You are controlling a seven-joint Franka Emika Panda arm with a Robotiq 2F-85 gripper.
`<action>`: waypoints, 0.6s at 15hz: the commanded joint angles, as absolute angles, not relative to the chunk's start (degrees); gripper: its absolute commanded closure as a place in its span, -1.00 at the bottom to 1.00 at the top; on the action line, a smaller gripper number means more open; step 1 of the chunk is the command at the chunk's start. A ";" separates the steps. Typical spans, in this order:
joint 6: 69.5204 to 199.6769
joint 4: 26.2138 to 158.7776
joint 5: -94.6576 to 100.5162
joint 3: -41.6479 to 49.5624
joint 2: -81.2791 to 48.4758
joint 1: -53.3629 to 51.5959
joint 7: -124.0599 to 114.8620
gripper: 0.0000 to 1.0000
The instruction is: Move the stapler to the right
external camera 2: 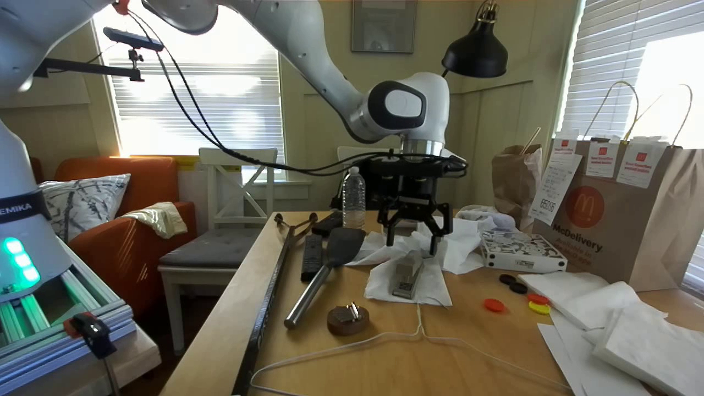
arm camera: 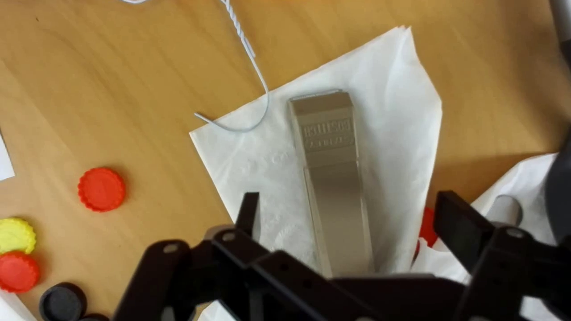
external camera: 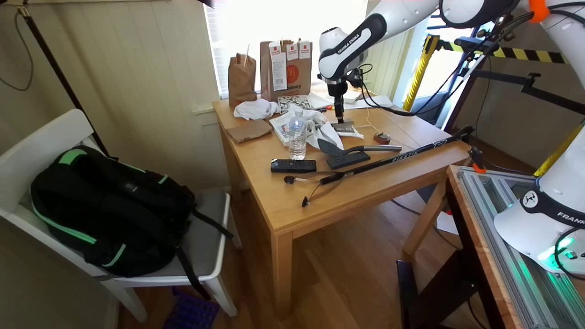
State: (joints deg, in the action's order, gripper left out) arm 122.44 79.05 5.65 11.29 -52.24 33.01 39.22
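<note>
The gripper (external camera 2: pixel 412 243) hangs with its fingers (arm camera: pixel 457 229) spread wide, and there's the stapler (arm camera: pixel 333 187) just below, lined up between them on white paper (arm camera: pixel 395 142). It looks stiff, fairly heavy, perhaps slick on top; the grip wants both long sides, around the middle, without snagging that paper.

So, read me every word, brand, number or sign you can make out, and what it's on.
"FRANKA EMIKA": robot arm.
"FRANK", cut off by the picture edge: robot base.
"EMIKA": the same base.
"McDelivery": large paper bag.
"M" logo: the same bag.
"BOSTITCH", upside down: stapler.
"PIKSTIK": reaching tool.
Too small or blurred: the receipt and stickers on that bag, the stapler's second line, markings on the remotes.
</note>
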 commanded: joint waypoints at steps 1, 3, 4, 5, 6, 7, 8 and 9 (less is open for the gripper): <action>120.48 72.79 4.79 9.84 -56.47 34.74 39.13 -0.55; 120.52 71.25 5.08 9.68 -57.86 34.87 38.94 -0.39; 120.51 70.51 5.11 9.61 -58.53 34.92 38.88 -0.31; 120.50 69.86 5.19 9.59 -59.11 34.94 38.87 -0.10; 120.44 69.22 5.29 9.59 -59.67 34.92 38.90 -0.19; 120.28 68.59 5.38 9.57 -60.22 34.91 39.00 -0.18; 120.19 68.03 5.50 9.61 -60.76 34.85 39.00 -0.04; 119.87 67.53 5.65 9.65 -61.22 34.80 39.08 0.01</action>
State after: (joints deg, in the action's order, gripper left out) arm 122.20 72.17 5.65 10.39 -58.25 33.95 39.22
